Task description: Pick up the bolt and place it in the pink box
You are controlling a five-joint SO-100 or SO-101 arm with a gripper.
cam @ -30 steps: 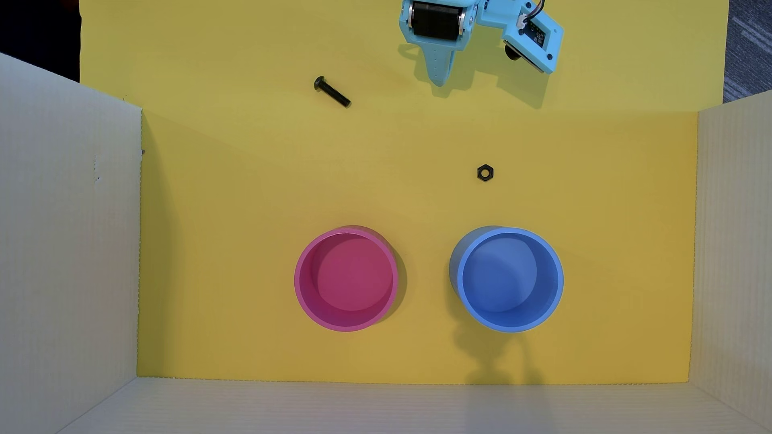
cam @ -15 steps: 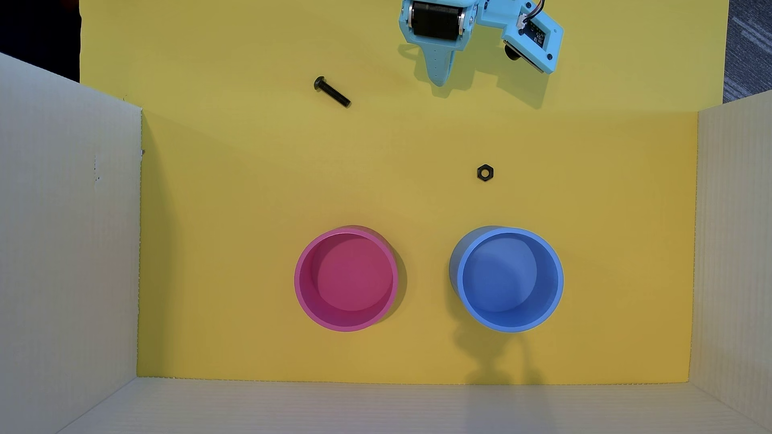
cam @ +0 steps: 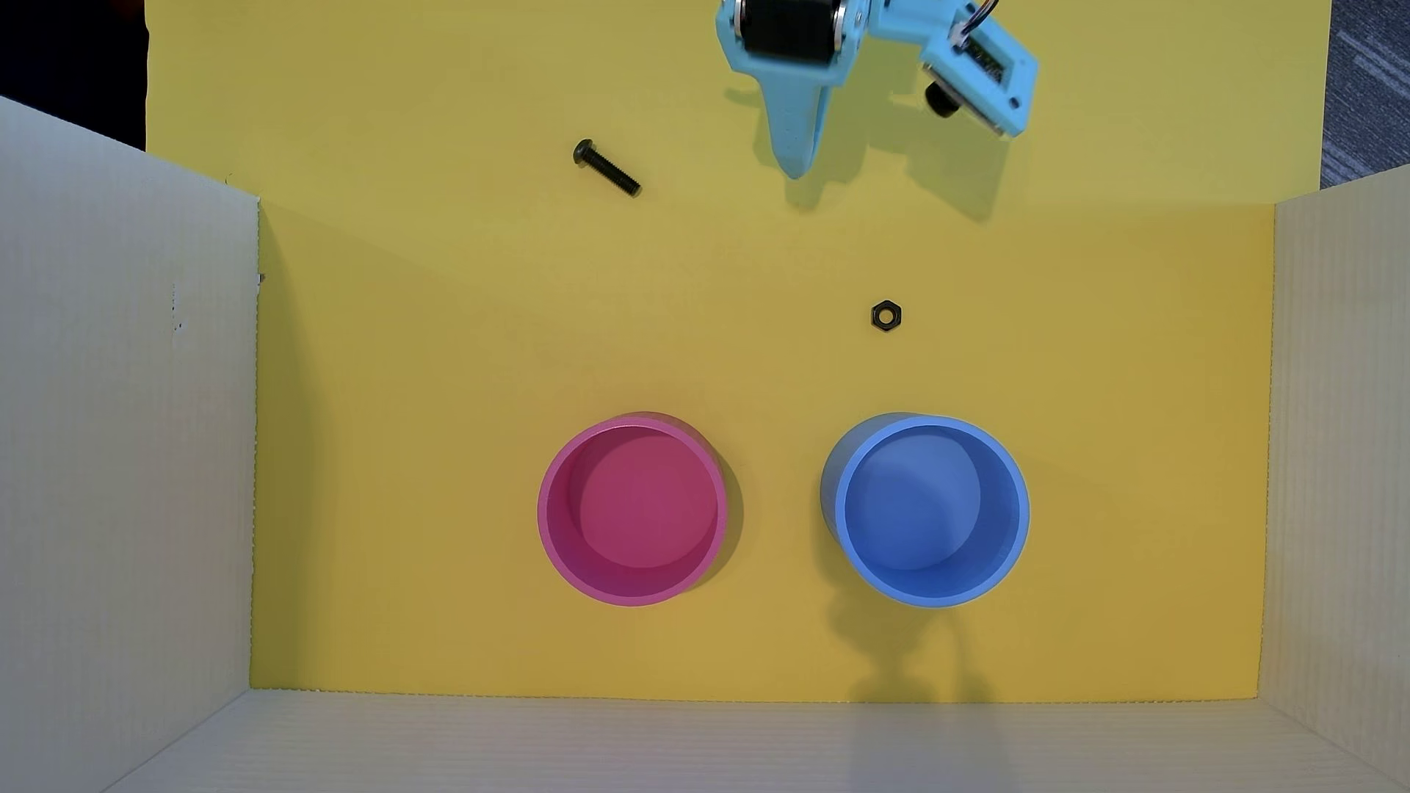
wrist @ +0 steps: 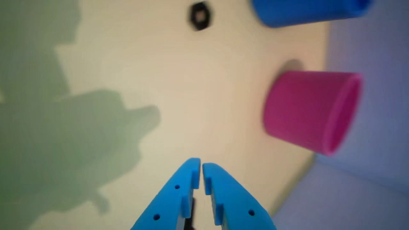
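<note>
The black bolt (cam: 606, 168) lies on the yellow floor at upper middle left in the overhead view, head to the upper left. It shows partly in the wrist view, at the bottom behind the fingers. The pink box (cam: 632, 509) stands empty at lower middle; in the wrist view it (wrist: 306, 110) is at the right. My light blue gripper (cam: 797, 169) is at the top, right of the bolt and apart from it. In the wrist view its fingertips (wrist: 201, 164) nearly touch and hold nothing.
A blue round container (cam: 929, 511) stands right of the pink box; its side shows in the wrist view (wrist: 303, 11). A black hex nut (cam: 886, 315) lies above it, also in the wrist view (wrist: 200, 16). White cardboard walls (cam: 122, 457) bound the floor left, right and bottom.
</note>
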